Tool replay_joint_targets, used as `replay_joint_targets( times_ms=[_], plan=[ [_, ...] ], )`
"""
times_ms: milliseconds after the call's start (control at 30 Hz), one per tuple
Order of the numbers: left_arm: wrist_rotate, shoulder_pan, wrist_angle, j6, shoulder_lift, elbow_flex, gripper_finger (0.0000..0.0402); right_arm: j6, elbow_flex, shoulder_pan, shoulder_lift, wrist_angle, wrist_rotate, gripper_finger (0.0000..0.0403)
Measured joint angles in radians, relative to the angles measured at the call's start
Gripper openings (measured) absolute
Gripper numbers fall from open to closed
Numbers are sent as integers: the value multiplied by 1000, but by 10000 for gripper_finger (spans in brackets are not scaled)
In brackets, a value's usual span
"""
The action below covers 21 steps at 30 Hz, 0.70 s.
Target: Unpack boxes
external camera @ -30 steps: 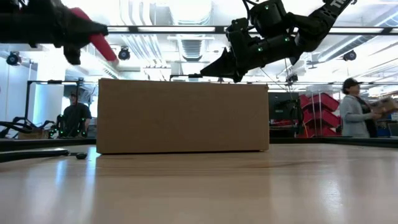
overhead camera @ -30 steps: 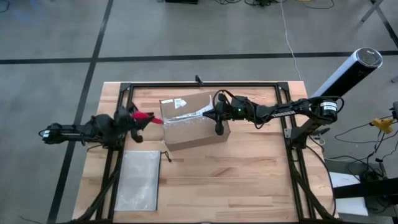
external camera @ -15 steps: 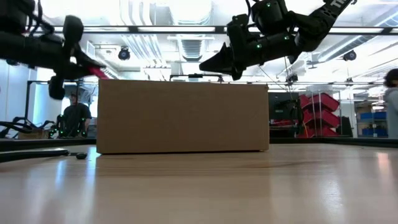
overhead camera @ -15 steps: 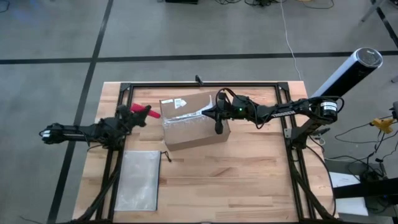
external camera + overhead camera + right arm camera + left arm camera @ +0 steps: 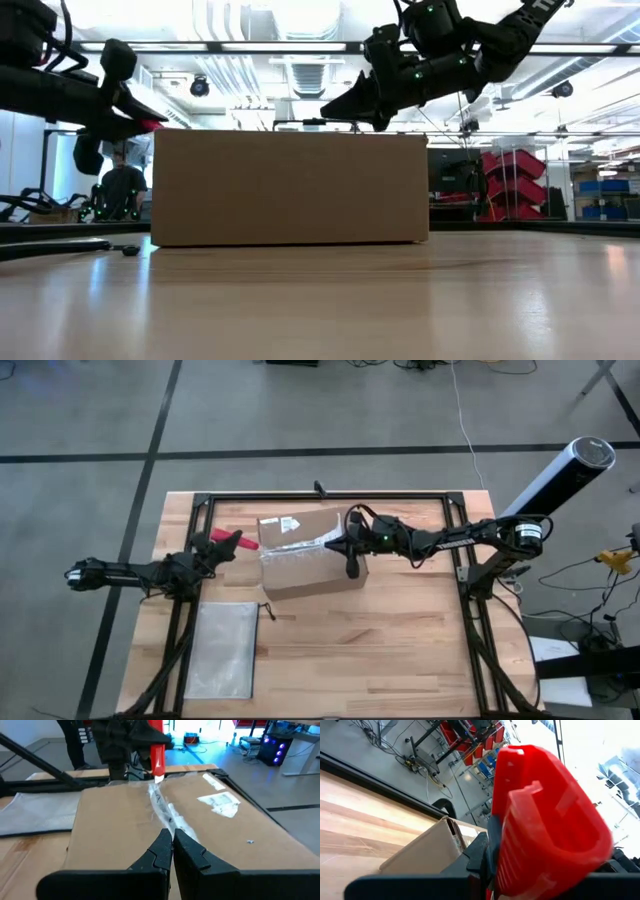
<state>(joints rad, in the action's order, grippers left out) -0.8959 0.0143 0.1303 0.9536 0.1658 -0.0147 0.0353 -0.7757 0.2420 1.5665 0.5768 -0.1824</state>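
L gripper [image 5: 215, 547] grips red ribbed knife [image 5: 545, 820] by taped cardboard box [image 5: 312, 555].

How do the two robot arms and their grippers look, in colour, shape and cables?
Both arms are dark, slim and jointed, with black cables along them. The right gripper has two black, pointed fingers. Small green lights glow on the right arm. The left gripper is also black, on a thin left arm.

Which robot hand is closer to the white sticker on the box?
The right gripper. It hovers over the box top, above the tape. The left gripper, holding the red knife, is off the box's left end.
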Motion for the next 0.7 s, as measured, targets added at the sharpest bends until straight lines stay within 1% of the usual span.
replay_joint_targets(
  times_ms=[167,600,700],
  plan=[
    [-13,-2,-9,-25,0,-18,34,-1,0,-19,0,-1,-103,0],
    [-40,-2,-80,-7,9,-71,34,36,0,-97,2,-50,-106,0],
    [-37,-2,-96,21,21,-72,34,36,-1,-105,24,-50,-106,0]
  ],
)
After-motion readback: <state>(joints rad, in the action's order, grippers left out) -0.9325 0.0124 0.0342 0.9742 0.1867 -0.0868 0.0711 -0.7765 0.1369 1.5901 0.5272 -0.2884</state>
